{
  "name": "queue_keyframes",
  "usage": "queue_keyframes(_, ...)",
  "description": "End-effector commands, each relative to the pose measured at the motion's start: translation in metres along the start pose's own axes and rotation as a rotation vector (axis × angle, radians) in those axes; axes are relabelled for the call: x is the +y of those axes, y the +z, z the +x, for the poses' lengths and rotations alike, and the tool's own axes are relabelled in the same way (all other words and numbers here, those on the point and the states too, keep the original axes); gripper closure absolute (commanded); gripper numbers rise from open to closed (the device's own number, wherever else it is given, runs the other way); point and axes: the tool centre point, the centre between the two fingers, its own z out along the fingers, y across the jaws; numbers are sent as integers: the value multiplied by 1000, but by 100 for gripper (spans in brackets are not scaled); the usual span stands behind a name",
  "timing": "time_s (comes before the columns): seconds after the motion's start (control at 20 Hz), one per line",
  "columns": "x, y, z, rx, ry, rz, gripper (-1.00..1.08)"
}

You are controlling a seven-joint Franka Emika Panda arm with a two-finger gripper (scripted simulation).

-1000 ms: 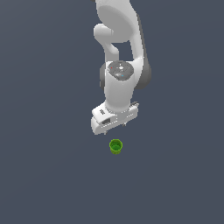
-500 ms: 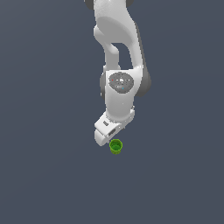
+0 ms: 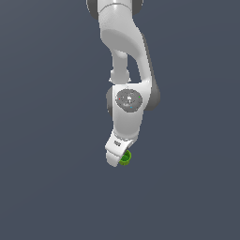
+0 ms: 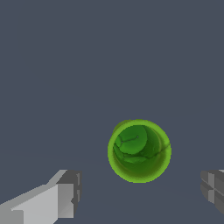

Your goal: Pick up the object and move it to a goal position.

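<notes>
Exterior view first: the white Panda arm (image 3: 125,70) reaches down over a plain dark grey floor (image 3: 47,140), and its gripper (image 3: 118,157) sits low, right at the object (image 3: 125,158), a small bright green cup that peeks out on the exterior view's right side of the white hand. From this angle the hand hides a small part of the cup, so whether a finger touches it cannot be told, nor can the finger spacing be read here. No goal marker shows anywhere in this view. Wrist view next: the object (image 4: 139,151) is seen from straight above, a green ring with a darker hollow centre, lying about midway between the two fingertips (image 4: 68,194), with grey floor visible on both sides of it. The gripper (image 4: 140,192) is spread wide, its jaws well apart and holding nothing. By my reading the step in hand is the approach and descent before the grasp; the next move calls for keeping the cup centred between the fingers, settling low enough to catch its wall, then closing before any lift toward the goal. No brand, label or writing can be read in either view.
</notes>
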Motion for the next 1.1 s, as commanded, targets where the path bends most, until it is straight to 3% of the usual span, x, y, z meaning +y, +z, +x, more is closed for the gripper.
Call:
queue_keyframes(0.0,2,5,2,2,-59,4,-92)
queue_keyframes(0.5,8,17,6,10,-192,12,-92)
queue_keyframes(1.05,8,29,6,10,-206,13,-92)
